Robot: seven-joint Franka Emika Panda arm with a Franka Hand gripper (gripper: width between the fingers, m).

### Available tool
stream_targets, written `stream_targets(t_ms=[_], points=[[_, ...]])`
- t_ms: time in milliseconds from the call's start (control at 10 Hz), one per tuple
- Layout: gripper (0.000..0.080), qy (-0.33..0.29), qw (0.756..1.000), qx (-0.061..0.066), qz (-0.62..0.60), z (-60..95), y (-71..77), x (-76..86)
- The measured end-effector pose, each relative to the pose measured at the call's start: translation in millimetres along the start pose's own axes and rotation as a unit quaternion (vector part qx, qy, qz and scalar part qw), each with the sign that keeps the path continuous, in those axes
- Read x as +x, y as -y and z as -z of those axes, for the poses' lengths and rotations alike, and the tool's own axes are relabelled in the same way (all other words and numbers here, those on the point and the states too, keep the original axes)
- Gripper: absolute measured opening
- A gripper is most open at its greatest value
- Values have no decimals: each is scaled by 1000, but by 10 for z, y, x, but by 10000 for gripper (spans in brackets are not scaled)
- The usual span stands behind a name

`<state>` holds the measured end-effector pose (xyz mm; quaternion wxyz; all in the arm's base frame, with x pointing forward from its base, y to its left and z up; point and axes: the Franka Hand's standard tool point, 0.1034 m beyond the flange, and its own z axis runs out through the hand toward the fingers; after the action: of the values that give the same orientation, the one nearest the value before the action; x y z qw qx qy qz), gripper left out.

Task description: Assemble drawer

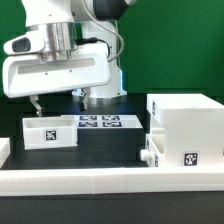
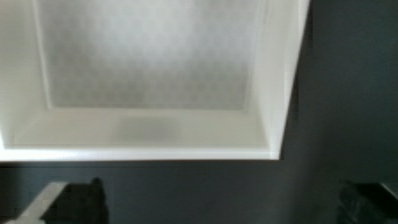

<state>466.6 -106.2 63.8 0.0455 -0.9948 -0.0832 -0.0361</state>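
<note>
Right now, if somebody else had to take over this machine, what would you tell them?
Gripper: open and holding nothing. It hovers above the loose small tray, and the wrist view looks straight down into that tray.
Box shell: stands at the exterior view's right.
Second tray: sits low at the shell's front, knob outward, and seems to be slid in.
Marker board: lies flat between the loose tray and the shell.
Done: probably one tray fitted.
Left: grasp the loose tray and slide it into the shell.
</note>
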Motion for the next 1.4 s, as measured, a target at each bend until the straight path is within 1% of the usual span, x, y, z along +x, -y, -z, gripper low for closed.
stream_targets(t_ms=[100,200,300,500,700,900,1100,1200,1300,1400], points=[[649,-7,1000,-9,3,-49,8,-73],[649,-10,1000,-17,6,-114,72,-209],[649,-9,1000,-19,9,-170,108,-319],[649,-12,1000,-26,9,-285,145,-439],[649,-14,999,-29,13,-405,175,-494],[649,-14,999,-32,24,-510,167,-541],[649,-9,999,-29,29,-556,149,-593],[527,-8,999,-29,29,-561,147,-599],[363,-8,999,-29,29,-562,148,-599],[226,-8,999,-29,29,-562,148,-599]])
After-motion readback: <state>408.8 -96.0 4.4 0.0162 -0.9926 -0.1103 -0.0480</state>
